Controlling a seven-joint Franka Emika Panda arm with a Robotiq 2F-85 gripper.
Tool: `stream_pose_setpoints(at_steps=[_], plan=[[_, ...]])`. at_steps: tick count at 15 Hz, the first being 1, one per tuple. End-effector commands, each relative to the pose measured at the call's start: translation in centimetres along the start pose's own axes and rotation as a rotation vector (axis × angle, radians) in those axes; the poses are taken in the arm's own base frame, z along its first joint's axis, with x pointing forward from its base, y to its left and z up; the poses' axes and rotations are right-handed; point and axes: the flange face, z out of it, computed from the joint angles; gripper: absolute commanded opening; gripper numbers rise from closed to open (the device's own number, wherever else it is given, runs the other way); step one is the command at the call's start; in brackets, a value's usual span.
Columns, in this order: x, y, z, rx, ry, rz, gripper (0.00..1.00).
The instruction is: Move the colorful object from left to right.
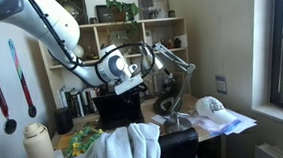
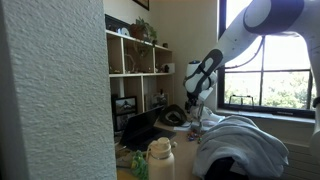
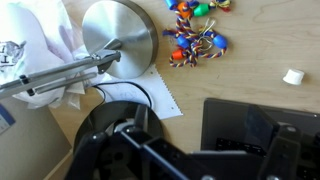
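Note:
The colorful object (image 3: 196, 42), a knot of orange, blue and yellow cords, lies on the wooden table near the top of the wrist view. More colorful pieces (image 3: 196, 6) sit just beyond it at the frame's edge. A colorful patch (image 1: 86, 141) also shows low in an exterior view, next to a white cloth. My gripper (image 3: 200, 150) hangs above the table, well clear of the colorful object, and its fingers look spread with nothing between them. It also shows in both exterior views (image 1: 132, 82) (image 2: 196, 100), raised over the desk.
A round metal lamp base (image 3: 120, 40) with its arm stands beside the colorful object. A white cap (image 1: 212, 107) and white cloth (image 3: 40, 40) lie nearby. A black flat device (image 3: 260, 125) is below the gripper. A small white piece (image 3: 292, 76) lies on the table. Shelves (image 1: 129, 40) stand behind.

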Motion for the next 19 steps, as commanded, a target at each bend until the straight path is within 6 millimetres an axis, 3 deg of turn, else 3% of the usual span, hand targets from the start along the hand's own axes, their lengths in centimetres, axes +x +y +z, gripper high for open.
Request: stream_pose_setpoints(at_steps=[1, 6, 11, 14, 15, 16, 19], plan=[[-1.4, -2.3, -6.3, 0.042, 0.026, -0.030, 1.00], [-2.8, -4.5, -14.3, 0.054, 0.132, -0.078, 1.00], [-4.9, -6.6, -20.2, 0.041, 0.186, -0.108, 1.00], [-5.9, -8.0, -21.9, 0.021, 0.194, -0.088, 1.00], [-6.3, -8.4, -22.1, -0.002, 0.203, -0.084, 1.00], [-4.8, -7.3, -21.4, 0.020, 0.201, -0.097, 1.00], [-5.7, -8.0, -21.8, 0.009, 0.200, -0.093, 1.00]])
